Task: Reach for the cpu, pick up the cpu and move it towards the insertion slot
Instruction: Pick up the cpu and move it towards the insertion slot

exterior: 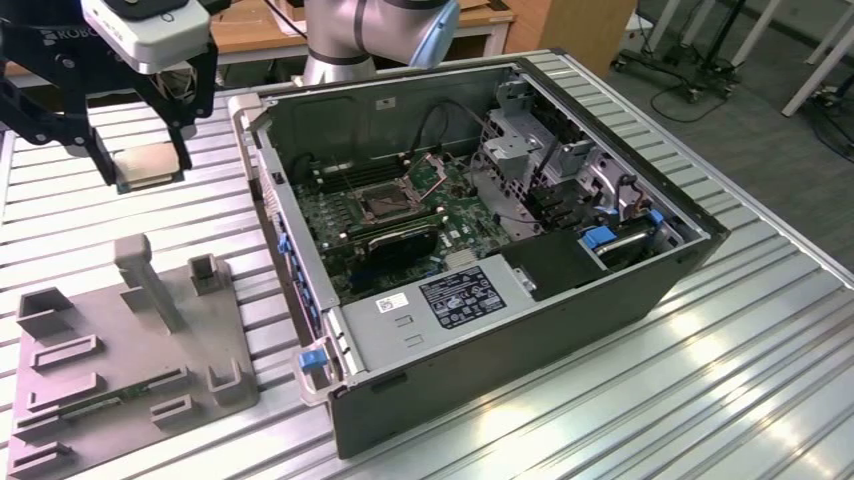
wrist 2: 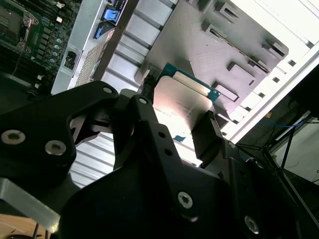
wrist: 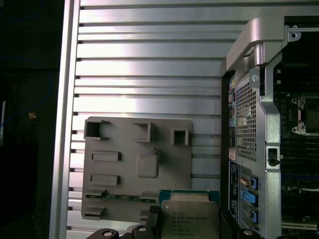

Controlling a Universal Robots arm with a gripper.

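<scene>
The black gripper (exterior: 144, 158) clamps the flat, square, silvery-faced cpu (exterior: 150, 168) at the exterior view's upper left. It is well apart from the metal-framed square insertion slot (exterior: 384, 203) near the frame's centre.

The black gripper (wrist 2: 175, 113) clasps the cpu (wrist 2: 183, 94) by two opposite edges, its silvery face and green rim showing between the fingers; beyond it a grey fixture plate (wrist 2: 199, 45) lies on the ribbed metal table (wrist 2: 124, 67); beside the plate stands the open computer case (wrist 2: 82, 35).
</scene>
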